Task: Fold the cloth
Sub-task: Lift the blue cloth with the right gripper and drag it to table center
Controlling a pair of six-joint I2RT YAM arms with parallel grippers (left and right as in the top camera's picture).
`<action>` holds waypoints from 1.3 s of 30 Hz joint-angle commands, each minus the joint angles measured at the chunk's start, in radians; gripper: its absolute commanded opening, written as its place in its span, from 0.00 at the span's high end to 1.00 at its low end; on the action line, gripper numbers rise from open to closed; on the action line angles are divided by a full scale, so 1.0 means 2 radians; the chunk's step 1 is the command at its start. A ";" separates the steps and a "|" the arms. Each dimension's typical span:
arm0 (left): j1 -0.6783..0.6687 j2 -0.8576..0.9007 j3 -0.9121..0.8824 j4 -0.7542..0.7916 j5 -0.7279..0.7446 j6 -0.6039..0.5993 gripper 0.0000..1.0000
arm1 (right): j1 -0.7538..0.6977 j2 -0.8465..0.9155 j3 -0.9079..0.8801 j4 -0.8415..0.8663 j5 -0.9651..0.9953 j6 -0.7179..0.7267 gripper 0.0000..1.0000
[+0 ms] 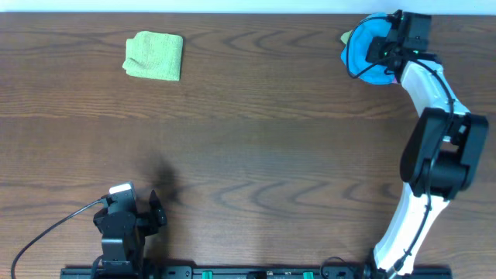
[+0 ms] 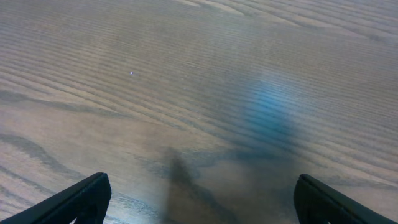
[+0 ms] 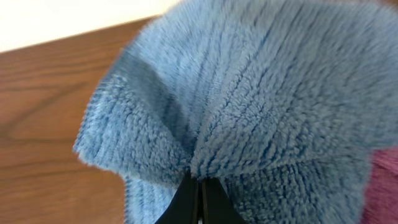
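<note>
A fluffy blue cloth (image 1: 363, 53) lies bunched at the table's far right corner. My right gripper (image 1: 382, 49) is over it, shut on a pinched fold of the blue cloth (image 3: 249, 112); the fingertips (image 3: 199, 186) press together with the pile bunched above them. A folded green cloth (image 1: 155, 55) lies flat at the far left. My left gripper (image 1: 151, 213) rests near the table's front edge, open and empty; its two dark fingers (image 2: 199, 199) stand wide apart over bare wood.
A reddish cloth edge (image 3: 385, 186) shows at the right of the right wrist view, beside the blue cloth. A small yellowish piece (image 1: 345, 36) pokes out left of the blue cloth. The table's far edge (image 3: 74, 37) runs close behind the blue cloth.
</note>
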 commanded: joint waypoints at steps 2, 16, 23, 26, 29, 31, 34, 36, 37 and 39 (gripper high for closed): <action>-0.002 -0.003 -0.010 -0.006 -0.004 0.004 0.05 | -0.003 -0.087 0.011 -0.013 -0.002 -0.014 0.99; -0.002 -0.003 -0.010 -0.006 -0.004 0.004 0.05 | 0.014 -0.204 0.011 -0.194 -0.019 -0.041 0.99; -0.002 -0.003 -0.010 -0.006 -0.004 0.004 0.05 | 0.069 -0.268 0.011 -0.278 -0.034 -0.060 0.99; -0.002 -0.003 -0.010 -0.006 -0.004 0.004 0.05 | 0.102 -0.291 0.011 -0.306 -0.034 -0.060 0.99; -0.002 -0.003 -0.010 -0.006 -0.004 0.003 0.05 | 0.135 -0.309 0.011 -0.331 -0.036 -0.056 0.99; -0.002 -0.003 -0.010 -0.006 -0.004 0.003 0.05 | 0.159 -0.317 0.011 -0.346 -0.038 -0.052 0.99; -0.002 -0.003 -0.010 -0.006 -0.004 0.003 0.05 | 0.203 -0.324 0.011 -0.366 -0.059 -0.042 0.99; -0.002 -0.003 -0.010 -0.006 -0.004 0.003 0.05 | 0.224 -0.324 0.011 -0.373 -0.074 -0.033 0.99; -0.002 -0.003 -0.010 -0.006 -0.004 0.003 0.05 | 0.236 -0.324 0.010 -0.375 -0.083 -0.030 0.99; -0.002 -0.003 -0.010 -0.006 -0.004 0.003 0.05 | 0.261 -0.324 0.010 -0.374 -0.093 -0.022 0.99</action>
